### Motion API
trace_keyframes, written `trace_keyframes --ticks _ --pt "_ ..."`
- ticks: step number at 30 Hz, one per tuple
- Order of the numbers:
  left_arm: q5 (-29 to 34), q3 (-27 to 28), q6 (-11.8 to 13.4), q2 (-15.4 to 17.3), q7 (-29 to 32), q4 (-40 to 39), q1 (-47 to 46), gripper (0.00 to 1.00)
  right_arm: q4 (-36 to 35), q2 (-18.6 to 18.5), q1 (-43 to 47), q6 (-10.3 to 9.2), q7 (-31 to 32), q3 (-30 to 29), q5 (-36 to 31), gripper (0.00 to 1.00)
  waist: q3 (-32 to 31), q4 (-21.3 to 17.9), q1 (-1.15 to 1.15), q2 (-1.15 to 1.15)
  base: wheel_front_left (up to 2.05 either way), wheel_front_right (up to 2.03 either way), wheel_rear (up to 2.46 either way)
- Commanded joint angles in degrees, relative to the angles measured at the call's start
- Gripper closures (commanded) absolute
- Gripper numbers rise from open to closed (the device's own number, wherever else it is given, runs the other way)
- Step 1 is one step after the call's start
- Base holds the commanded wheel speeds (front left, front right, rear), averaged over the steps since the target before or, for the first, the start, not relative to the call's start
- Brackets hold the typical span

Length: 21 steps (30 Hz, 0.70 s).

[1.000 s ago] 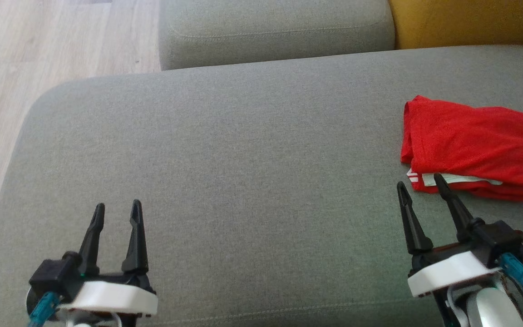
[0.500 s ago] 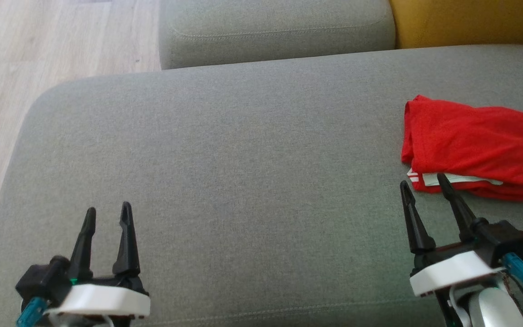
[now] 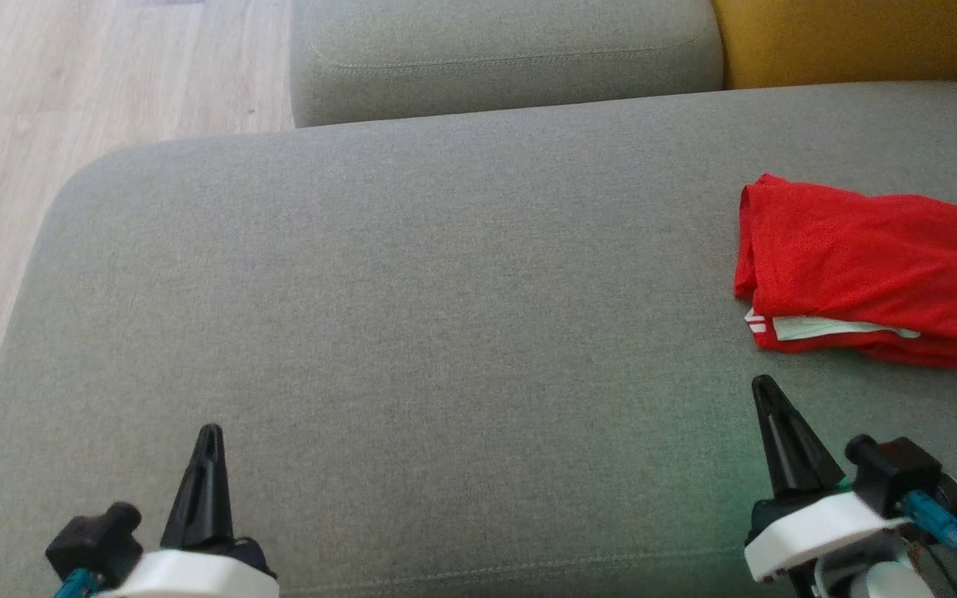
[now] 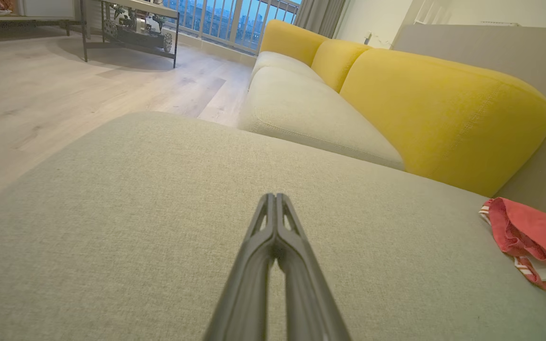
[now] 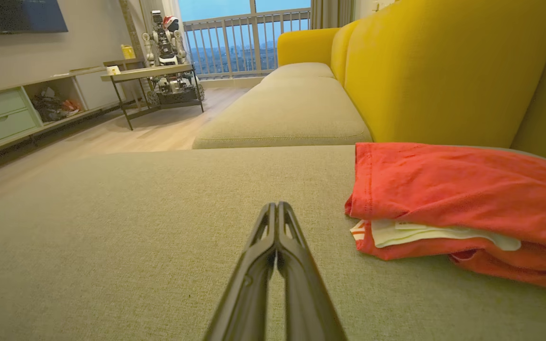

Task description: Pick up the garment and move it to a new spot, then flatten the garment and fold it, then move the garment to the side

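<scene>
The garment (image 3: 869, 270) is red with white trim and lies folded at the right side of the grey seat cushion (image 3: 445, 332). It also appears as a red bundle in the left wrist view (image 4: 533, 244) and close on the right in the right wrist view (image 5: 458, 199). My right gripper (image 3: 765, 386) is shut and empty, hovering just short of the garment's near edge. My left gripper (image 3: 210, 433) is shut and empty at the lower left, far from the garment. In both wrist views the fingers (image 4: 275, 222) (image 5: 276, 222) press together over bare cushion.
A second grey cushion (image 3: 503, 50) and a yellow backrest (image 3: 852, 37) lie beyond the seat. Wooden floor (image 3: 71, 91) drops off at the left. A low table with a robot figure (image 5: 166, 52) and a drawer unit (image 5: 3, 118) stand across the room.
Both grippers have gone from open to shut and drawn back toward the near edge. The right one has pulled away from the garment, which lies unmoved.
</scene>
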Motion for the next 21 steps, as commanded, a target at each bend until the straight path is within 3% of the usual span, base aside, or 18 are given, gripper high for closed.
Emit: trace_keyframes --ticks 1,21 --pt "-1.5 0.3 -0.1 0.1 0.2 -1.8 -2.1 1.00 -2.0 -0.1 -2.1 0.00 0.3 -0.2 2.0 1.00 0.0 0.0 0.00 0.00 0.00 0.00 0.00" --pt "-13.8 1.4 -0.9 0.6 3.1 0.1 -4.4 1.00 -1.0 -0.8 -3.2 0.00 3.0 -0.4 16.7 1.00 0.1 -0.1 0.00 0.00 0.00 0.00 0.00"
